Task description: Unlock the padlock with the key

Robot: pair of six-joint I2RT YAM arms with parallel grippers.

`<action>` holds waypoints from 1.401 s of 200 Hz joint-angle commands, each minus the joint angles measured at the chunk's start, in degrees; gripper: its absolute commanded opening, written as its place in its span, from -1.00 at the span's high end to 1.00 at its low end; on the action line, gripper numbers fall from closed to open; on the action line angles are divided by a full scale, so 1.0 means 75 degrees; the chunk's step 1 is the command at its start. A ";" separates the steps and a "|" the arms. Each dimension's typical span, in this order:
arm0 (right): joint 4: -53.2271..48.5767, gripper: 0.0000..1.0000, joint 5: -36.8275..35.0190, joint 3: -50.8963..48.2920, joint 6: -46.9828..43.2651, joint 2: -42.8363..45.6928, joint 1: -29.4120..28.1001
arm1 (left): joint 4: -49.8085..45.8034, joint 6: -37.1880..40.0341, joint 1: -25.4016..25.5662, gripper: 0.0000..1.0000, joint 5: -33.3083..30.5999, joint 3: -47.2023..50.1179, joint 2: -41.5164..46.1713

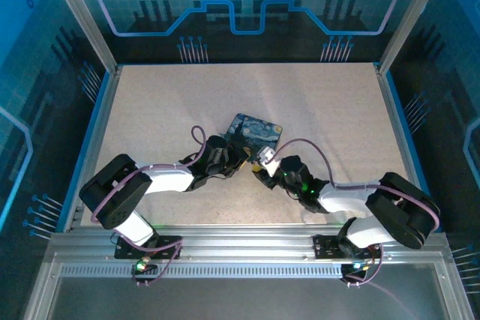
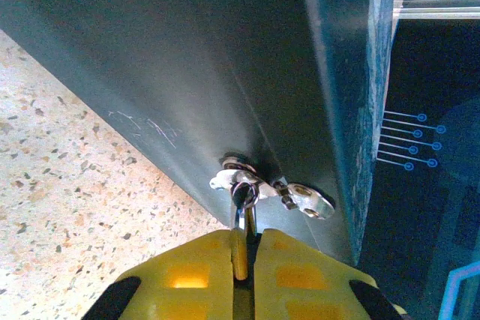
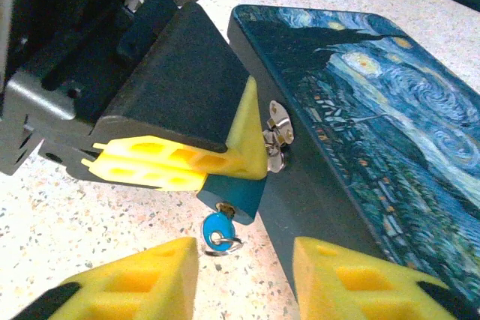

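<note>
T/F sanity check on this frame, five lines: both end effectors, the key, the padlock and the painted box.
1. The left end effector is shut on the padlock. True.
2. The key lies loose on the table, away from the lock. False: its blue head hangs below the padlock, with the blade going up into the padlock's lower end.
3. The right end effector is clamped on the key. False: its fingers stand apart, and the key sits between and just beyond them, untouched.
4. The padlock hangs at the metal hasp on the side of the painted box. True.
5. The right end effector holds the box. False: it holds nothing.
</note>
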State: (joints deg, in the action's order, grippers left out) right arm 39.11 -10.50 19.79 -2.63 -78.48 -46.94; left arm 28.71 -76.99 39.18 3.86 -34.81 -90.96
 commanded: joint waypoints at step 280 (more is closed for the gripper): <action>0.1031 0.37 -0.1271 0.0338 -0.1935 -0.1131 -0.0972 | -0.0009 0.0101 0.0040 1.00 0.0120 -0.0199 0.0327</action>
State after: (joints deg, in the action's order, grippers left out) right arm 44.58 -18.44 21.04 -17.45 -85.89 -53.32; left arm 27.24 -76.55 39.18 3.88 -34.81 -89.86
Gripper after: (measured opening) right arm 0.343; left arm 0.113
